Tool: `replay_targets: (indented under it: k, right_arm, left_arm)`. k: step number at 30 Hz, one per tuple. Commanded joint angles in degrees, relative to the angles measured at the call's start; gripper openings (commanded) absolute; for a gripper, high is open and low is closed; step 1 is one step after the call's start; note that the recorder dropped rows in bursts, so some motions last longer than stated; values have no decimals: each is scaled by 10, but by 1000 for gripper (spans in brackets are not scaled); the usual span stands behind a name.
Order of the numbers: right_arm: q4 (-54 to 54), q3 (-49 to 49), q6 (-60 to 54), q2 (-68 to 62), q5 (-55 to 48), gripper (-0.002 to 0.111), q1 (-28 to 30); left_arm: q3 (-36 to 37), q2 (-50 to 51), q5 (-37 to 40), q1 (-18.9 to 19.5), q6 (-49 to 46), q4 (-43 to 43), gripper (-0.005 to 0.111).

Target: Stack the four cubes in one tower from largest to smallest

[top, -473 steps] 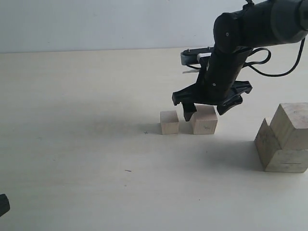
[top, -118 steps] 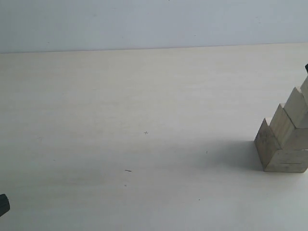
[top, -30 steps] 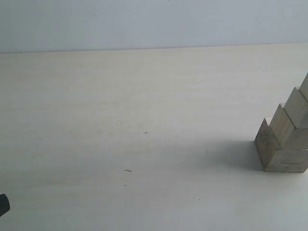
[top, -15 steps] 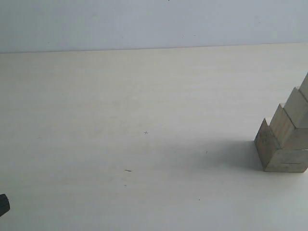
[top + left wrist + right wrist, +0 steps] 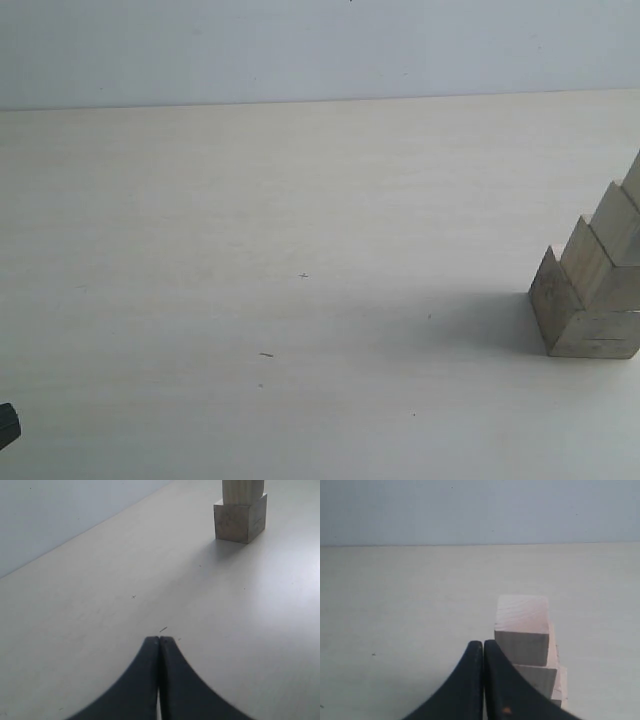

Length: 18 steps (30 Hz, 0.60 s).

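The tower [image 5: 590, 290] of pale wooden cubes stands at the right edge of the exterior view, stepped and cut off by the frame on its right side and top. The right wrist view looks down on it, with the smallest cube [image 5: 521, 625] uppermost and the wider cubes [image 5: 540, 677] stepping out below. My right gripper [image 5: 483, 643] is shut and empty, above and just beside the tower. In the left wrist view the tower's base [image 5: 240, 519] stands far off. My left gripper [image 5: 159, 639] is shut on nothing, over bare table.
A pale tabletop [image 5: 280, 260] runs back to a plain light wall [image 5: 300, 45]. A dark tip of the left arm [image 5: 6, 425] shows at the lower left edge of the exterior view. Small dark specks [image 5: 266, 354] dot the surface.
Since 15.8 s ago the right arm and the two small cubes have left the middle of the table, and the tower has grown taller. Only the right arm has moved in the last second.
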State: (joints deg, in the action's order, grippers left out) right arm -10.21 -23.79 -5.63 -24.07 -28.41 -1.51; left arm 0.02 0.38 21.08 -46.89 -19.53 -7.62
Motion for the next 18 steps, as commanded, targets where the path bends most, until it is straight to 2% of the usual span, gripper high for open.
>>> replay_targets:
  k: [1, 9, 18]
  right_arm:
    - [-2, 82, -20, 36, 114, 1, 2]
    - [-3, 197, -18, 182, 135, 1, 2]
    - [-3, 210, -18, 238, 107, 1, 2]
  left_arm:
    - [0, -4, -4, 1, 2, -1, 0]
    - [0, -4, -4, 1, 2, -1, 0]
    - [0, -4, -4, 1, 2, -1, 0]
